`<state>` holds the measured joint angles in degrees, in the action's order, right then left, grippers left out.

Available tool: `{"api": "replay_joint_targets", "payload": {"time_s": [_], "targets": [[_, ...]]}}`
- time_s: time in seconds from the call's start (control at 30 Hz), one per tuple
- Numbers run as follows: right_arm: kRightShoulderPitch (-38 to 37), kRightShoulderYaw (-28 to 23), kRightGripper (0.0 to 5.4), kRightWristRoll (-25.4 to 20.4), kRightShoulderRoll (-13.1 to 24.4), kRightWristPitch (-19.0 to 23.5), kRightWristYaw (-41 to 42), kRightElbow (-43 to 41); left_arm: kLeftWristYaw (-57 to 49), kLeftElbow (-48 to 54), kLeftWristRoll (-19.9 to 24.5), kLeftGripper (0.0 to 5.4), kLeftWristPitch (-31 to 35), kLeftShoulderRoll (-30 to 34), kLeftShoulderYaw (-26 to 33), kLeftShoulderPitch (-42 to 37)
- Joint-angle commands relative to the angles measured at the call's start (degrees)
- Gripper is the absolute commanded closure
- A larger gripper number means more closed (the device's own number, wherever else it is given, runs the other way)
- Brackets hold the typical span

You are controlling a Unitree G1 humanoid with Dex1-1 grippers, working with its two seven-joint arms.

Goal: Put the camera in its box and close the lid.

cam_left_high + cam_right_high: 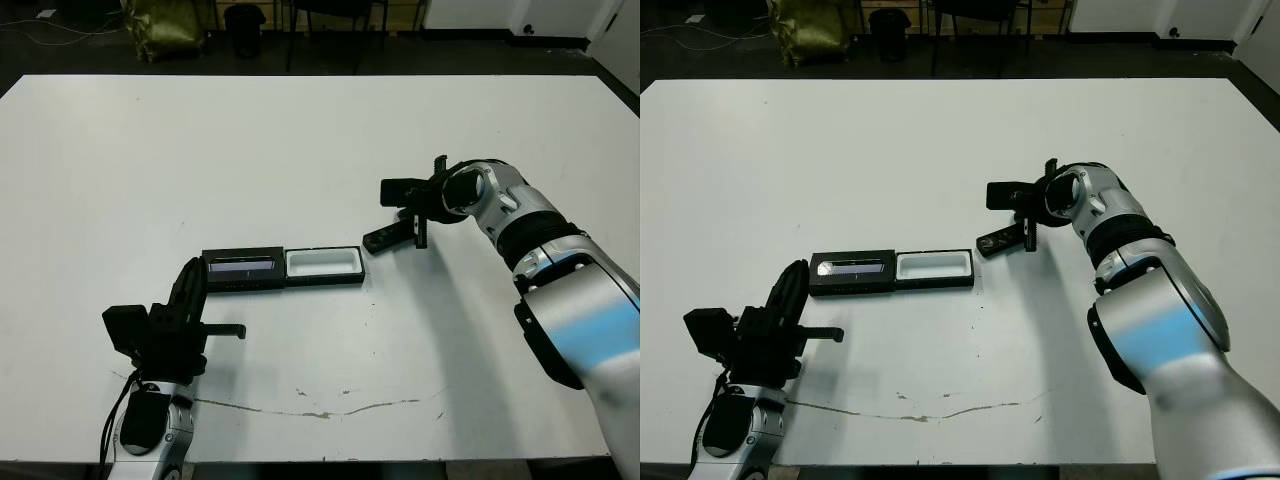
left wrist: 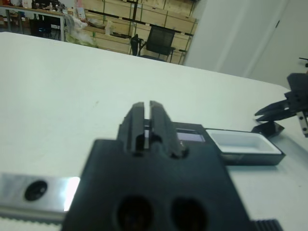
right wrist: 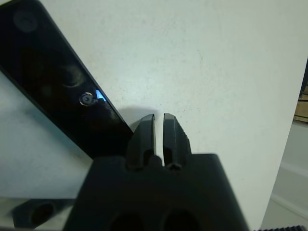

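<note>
Your camera (image 1: 385, 239) lies flat on the table (image 1: 300, 140), right of centre, set at a slant, with one end just off the right end of the box (image 1: 323, 266); you cannot tell whether the two touch. In the right wrist view you can see a small lens with a blue glint on its face. Your box sits near the middle of the table, closer to the near edge than the far one, open, its white lining bare. Its lid (image 1: 243, 269) lies flat on the left side of it, joined to it, the pale strip facing up. Your right gripper (image 1: 421, 229) is at the camera's right end, low over the table, just beside the bar; its fingers (image 3: 144, 134) stand together with only a hairline slit between them, holding nothing. Your left gripper (image 1: 200, 270) rests toward the near left corner, pointing at the lid's left end and near it; its fingers (image 2: 137, 120) are likewise pressed nearly together, clamped on nothing.
</note>
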<state>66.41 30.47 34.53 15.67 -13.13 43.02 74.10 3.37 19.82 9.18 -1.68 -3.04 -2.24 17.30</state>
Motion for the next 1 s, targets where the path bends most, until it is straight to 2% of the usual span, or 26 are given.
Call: {"api": "replay_joint_targets", "payload": {"time_s": [0.03,0.13,0.3,0.73,1.0], "targets": [[-1.6,0.37,5.4,0.37,0.9,-0.79,-0.01,0.2,-0.67,0.15,-0.22,5.38,1.5,-0.21,-0.24,1.08],[-1.78,-0.17,5.4,-0.15,1.09,-0.2,-0.07,0.09,-0.57,0.35,0.14,5.38,1.51,-0.23,-0.25,1.15],[-1.94,0.1,5.4,-0.03,1.98,-2.3,0.58,-0.67,-0.47,-0.21,0.0,5.38,0.84,-0.2,-0.1,1.03],[-3.03,-0.94,5.4,-1.67,3.56,-2.26,4.31,-1.93,-1.23,0.68,0.02,5.38,1.66,-0.78,-0.28,1.39],[-4.07,-0.97,5.4,-2.12,4.92,-5.22,5.01,-3.1,-1.21,0.29,-0.24,5.38,1.52,-0.95,-0.05,1.14]]}}
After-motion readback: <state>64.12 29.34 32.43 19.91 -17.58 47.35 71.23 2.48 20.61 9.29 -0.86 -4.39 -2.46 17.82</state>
